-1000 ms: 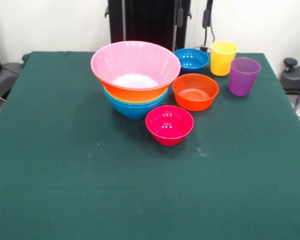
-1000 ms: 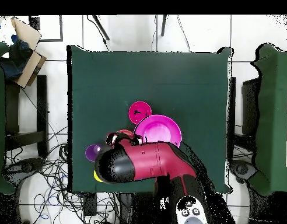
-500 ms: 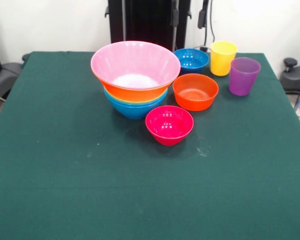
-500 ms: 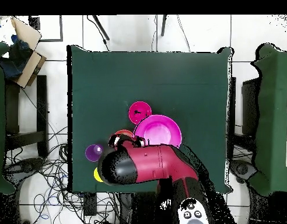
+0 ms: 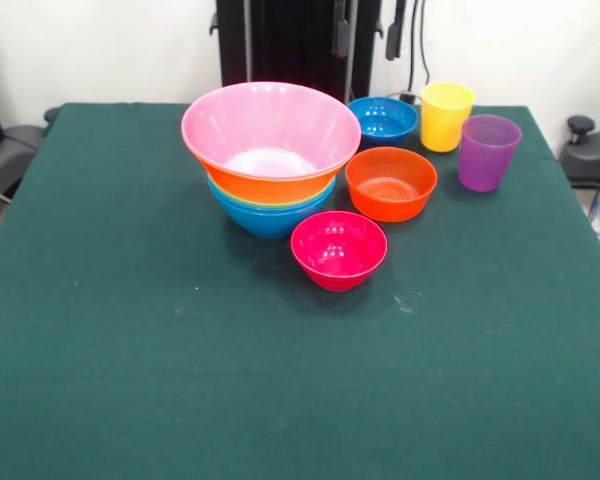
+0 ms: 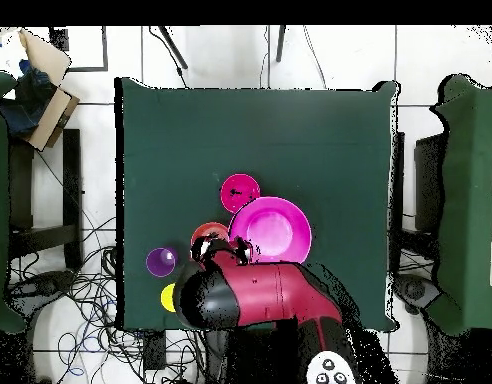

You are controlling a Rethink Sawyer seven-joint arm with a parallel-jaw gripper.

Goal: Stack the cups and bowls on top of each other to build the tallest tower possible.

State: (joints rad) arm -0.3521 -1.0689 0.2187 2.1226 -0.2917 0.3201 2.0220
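While our tool (image 6: 222, 250) hovers near the orange-red bowl (image 5: 390, 183), grip state unclear, we judge that bowl comes next, lifted onto the tower (image 5: 270, 150).

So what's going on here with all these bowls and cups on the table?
A robot arm is building a tower of nested bowls: blue at the base, then orange, then the big pink bowl. Nothing is being held. The crimson bowl, orange-red bowl, dark blue bowl, yellow cup and purple cup stand loose beside it, unstacked.
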